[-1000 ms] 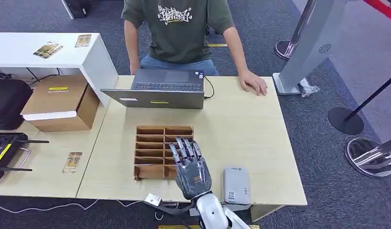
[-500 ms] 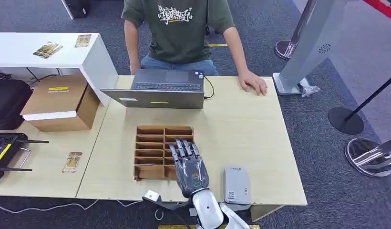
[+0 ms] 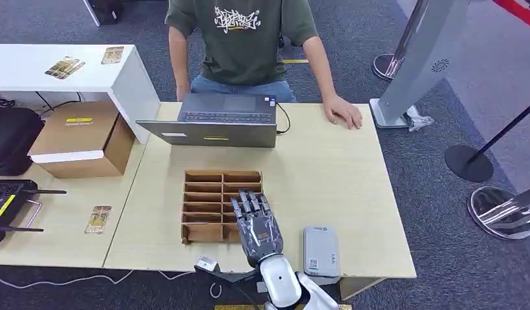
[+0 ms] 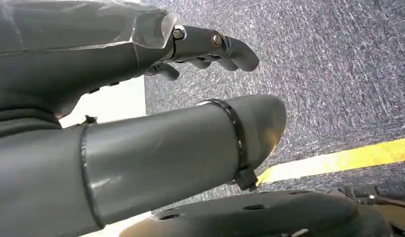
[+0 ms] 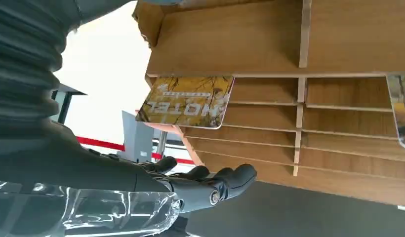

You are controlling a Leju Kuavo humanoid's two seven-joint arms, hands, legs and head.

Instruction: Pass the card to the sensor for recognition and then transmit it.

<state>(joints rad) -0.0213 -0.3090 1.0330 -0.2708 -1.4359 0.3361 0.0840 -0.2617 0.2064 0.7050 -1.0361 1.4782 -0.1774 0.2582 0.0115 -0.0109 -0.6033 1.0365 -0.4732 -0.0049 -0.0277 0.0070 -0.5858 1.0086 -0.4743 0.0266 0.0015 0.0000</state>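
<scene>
Reaching with spread, empty fingers, the right hand (image 3: 259,227) over the slotted tray (image 3: 211,175) could nudge the hotel card (image 5: 186,101) deeper into its compartment near the table's front edge

Right hand (image 3: 257,227) spread over wooden divided tray (image 3: 207,206), grey sensor (image 3: 320,253) beside it, laptop (image 3: 217,121) beyond.
</scene>
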